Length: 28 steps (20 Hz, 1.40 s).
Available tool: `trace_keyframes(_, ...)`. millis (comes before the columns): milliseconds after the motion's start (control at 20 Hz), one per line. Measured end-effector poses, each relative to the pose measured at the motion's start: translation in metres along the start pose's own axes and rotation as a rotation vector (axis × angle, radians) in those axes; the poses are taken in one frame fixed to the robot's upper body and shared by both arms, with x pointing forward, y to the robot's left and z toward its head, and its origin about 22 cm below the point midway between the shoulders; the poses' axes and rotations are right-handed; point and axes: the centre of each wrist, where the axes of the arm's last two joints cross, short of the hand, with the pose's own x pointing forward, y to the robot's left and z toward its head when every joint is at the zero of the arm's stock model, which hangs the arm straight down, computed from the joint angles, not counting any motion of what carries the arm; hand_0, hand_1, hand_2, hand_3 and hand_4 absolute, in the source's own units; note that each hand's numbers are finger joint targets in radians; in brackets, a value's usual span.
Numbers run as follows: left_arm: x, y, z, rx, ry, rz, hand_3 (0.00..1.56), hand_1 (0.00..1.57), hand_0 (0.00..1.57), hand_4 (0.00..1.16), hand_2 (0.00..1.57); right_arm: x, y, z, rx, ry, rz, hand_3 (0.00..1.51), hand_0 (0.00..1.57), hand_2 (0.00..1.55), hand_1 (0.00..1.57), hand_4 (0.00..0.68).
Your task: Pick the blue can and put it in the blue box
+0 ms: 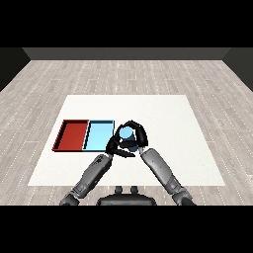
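The blue can (127, 134) stands upright just right of the light blue tray (98, 136), near its right rim. My right hand (139, 135) is curled round the can from the right and the far side, so only its top and part of its side show. My left hand (113, 145) sits low at the can's left, over the blue tray's front right corner, with relaxed fingers reaching toward the can's base. Whether the can rests on the table or hangs above it cannot be told.
A red tray (71, 135) lies left of the blue tray, the two touching side by side. The white table (168, 123) stretches to the right and back. Both grey forearms come in from the lower corners and meet near the can.
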Motion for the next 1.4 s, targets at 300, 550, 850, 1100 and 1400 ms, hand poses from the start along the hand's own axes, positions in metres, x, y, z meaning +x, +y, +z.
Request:
trace_keyframes(300, -0.004, -0.012, -0.008, -0.013, -0.001, 0.013, 0.0, 0.0, 0.0, 0.37, 0.0, -0.002, 0.001, 0.005, 0.0, -0.001, -0.052, 1.39, 1.47, 1.46, 1.47, 0.601)
trace_keyframes(550, -0.009, -0.019, -0.012, 0.014, 0.037, -0.034, 0.0, 0.0, 0.0, 0.57, 0.0, -0.003, 0.007, 0.007, 0.003, -0.003, -0.096, 1.39, 1.47, 1.46, 1.47, 0.606)
trace_keyframes(850, -0.014, -0.019, -0.007, 0.086, 0.04, 0.036, 1.47, 1.57, 1.57, 0.75, 1.57, -0.003, 0.012, 0.016, -0.004, -0.019, -0.157, 1.4, 1.46, 1.44, 1.46, 0.626)
trace_keyframes(1100, -0.021, -0.022, -0.008, 0.113, 0.021, 0.085, 1.5, 1.57, 1.57, 0.95, 1.57, -0.001, 0.012, 0.009, -0.014, -0.018, -0.177, 1.39, 1.44, 1.44, 1.44, 0.618)
trace_keyframes(1400, -0.022, -0.02, -0.013, 0.125, -0.051, 0.077, 1.54, 1.57, 1.57, 1.06, 1.57, 0.004, 0.012, 0.009, -0.013, -0.004, -0.205, 1.1, 1.16, 1.24, 1.16, 0.397)
